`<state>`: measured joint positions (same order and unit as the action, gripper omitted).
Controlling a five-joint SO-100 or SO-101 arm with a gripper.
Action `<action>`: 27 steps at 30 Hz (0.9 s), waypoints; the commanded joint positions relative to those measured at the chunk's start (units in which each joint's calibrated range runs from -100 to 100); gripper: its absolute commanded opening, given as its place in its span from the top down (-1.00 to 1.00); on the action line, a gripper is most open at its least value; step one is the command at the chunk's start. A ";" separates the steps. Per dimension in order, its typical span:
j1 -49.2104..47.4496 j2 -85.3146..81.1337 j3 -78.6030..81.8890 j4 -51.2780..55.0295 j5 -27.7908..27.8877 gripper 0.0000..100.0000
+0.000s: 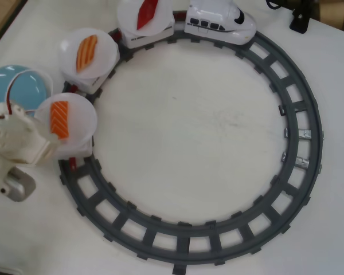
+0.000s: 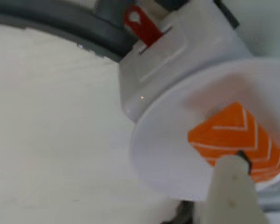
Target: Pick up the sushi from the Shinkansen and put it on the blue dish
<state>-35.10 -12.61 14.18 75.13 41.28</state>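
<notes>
The sushi, bright orange with white chevrons, lies on the white dish of the last car, at the left of the overhead view. The Shinkansen stands at the top of the track, ahead of its three cars. The blue dish sits at the far left, just beyond that last car and partly under my arm. My white gripper reaches in from the left to the sushi's near end. In the wrist view one finger touches the edge of the sushi; the other finger is out of view.
A grey circular track fills the white table. The middle car carries a paler orange striped piece and the car behind the engine a dark red piece. A black object sits at the top right edge.
</notes>
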 commanded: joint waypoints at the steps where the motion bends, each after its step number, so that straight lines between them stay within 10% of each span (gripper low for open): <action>1: 2.09 0.38 -3.45 -0.52 6.21 0.16; 27: 2.89 25.92 -30.14 -8.50 15.25 0.24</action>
<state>-31.43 13.29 -11.80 66.64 56.13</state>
